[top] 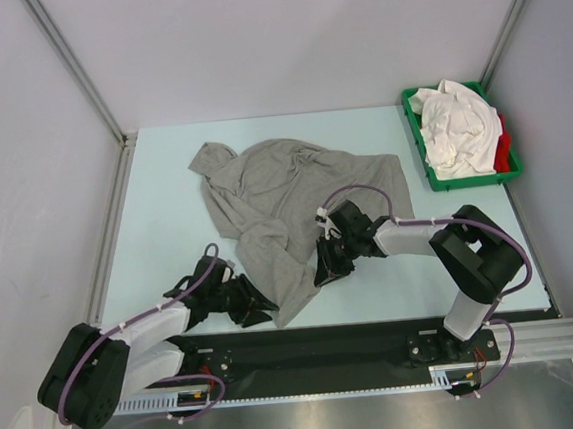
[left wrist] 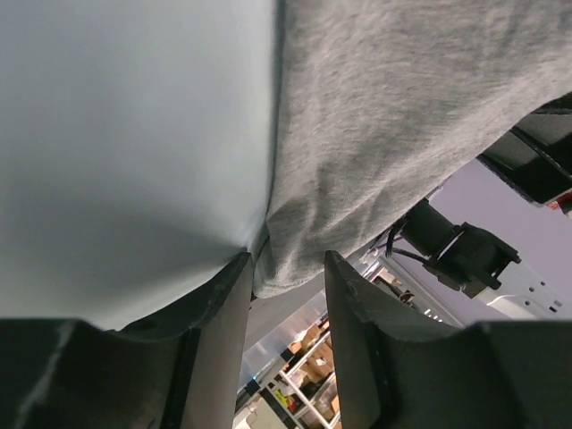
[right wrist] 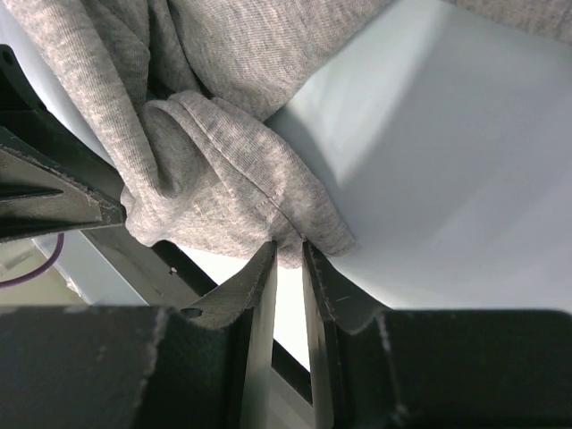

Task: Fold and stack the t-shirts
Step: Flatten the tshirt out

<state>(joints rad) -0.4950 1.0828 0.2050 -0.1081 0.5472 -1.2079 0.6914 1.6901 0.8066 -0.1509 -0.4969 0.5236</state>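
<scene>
From the left: note the grey metal rail point(top: 110, 240) bounding the pale table point(top: 165, 205), with a bare strip between rail and cloth, enough room to draw a sleeve or side out flat.

Find the left gripper point(left wrist: 288, 261) low at the near-left, jaws partly apart on either side of the near hem corner of the heather grey cotton t-shirt point(top: 285, 200), not closed on it.

Expect light, limp, slightly stretchy fabric: no stiffness, sagging and creasing wherever unsupported, probably dragging on the table rather than sliding cleanly. Best taken at hemmed edges and corners, for the extra bite of the doubled seam. Pinch shallow and near a corner, or risk gathering several layers at once.

Lies crumpled mid-table, one sleeve flung toward the far left, body rumpled toward the right, near hem close to the black mounting bar point(top: 318, 347). Little room on the near side, so probably better spread outward and away.

Further right, see the right gripper point(right wrist: 288, 248), jaws narrow, pinching a rolled fold of the same shirt's edge.

Beyond, keep clear of the green plastic tray point(top: 418, 143) at the far right corner, heaped with white t-shirts point(top: 454, 124) and a red t-shirt point(top: 507, 150) along its right side. Close beside the grey one, with only a narrow strip of bare table between.
</scene>
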